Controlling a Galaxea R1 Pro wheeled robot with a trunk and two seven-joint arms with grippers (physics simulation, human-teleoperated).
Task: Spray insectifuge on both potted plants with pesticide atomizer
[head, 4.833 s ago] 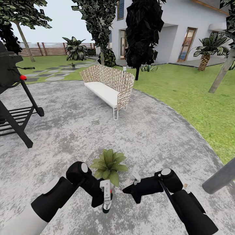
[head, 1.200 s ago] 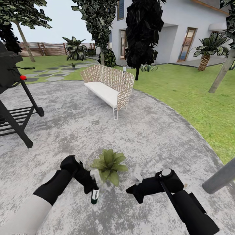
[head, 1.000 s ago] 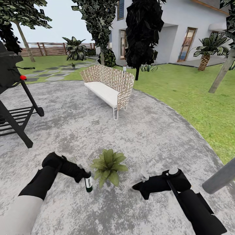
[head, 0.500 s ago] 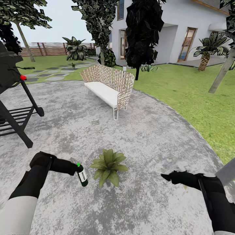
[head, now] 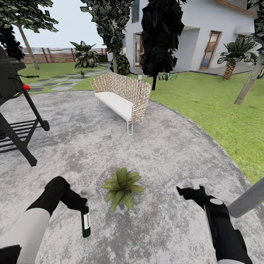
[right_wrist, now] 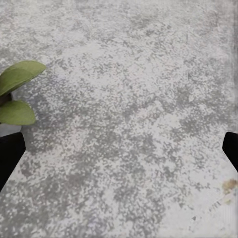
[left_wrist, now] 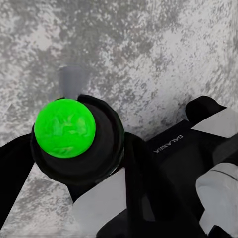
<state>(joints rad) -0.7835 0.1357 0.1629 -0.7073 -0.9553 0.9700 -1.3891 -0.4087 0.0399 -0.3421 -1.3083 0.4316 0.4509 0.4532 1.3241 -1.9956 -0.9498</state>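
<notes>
The left end effector (head: 81, 204) is clamped on a dark bottle-shaped pesticide atomizer (head: 85, 224), which hangs below it over the paved patio (head: 165, 146); the left wrist view shows a green-lit cap (left_wrist: 64, 128). The potted plant (head: 121, 186) sits just to that end effector's right, apart from the bottle. The right end effector (head: 187, 190) hovers right of the plant, fingers spread wide, holding nothing.

On the patio (head: 157, 146), the plant (head: 122, 186) sits right before you, between your arms. The left gripper (head: 81, 211) is to its left, with the atomizer (head: 85, 224) hanging below it; the right gripper (head: 188, 190) is well to its right. Behind stands a bench (head: 123, 98), a grill (head: 16, 110) far left, lawn (head: 220, 110) right.
</notes>
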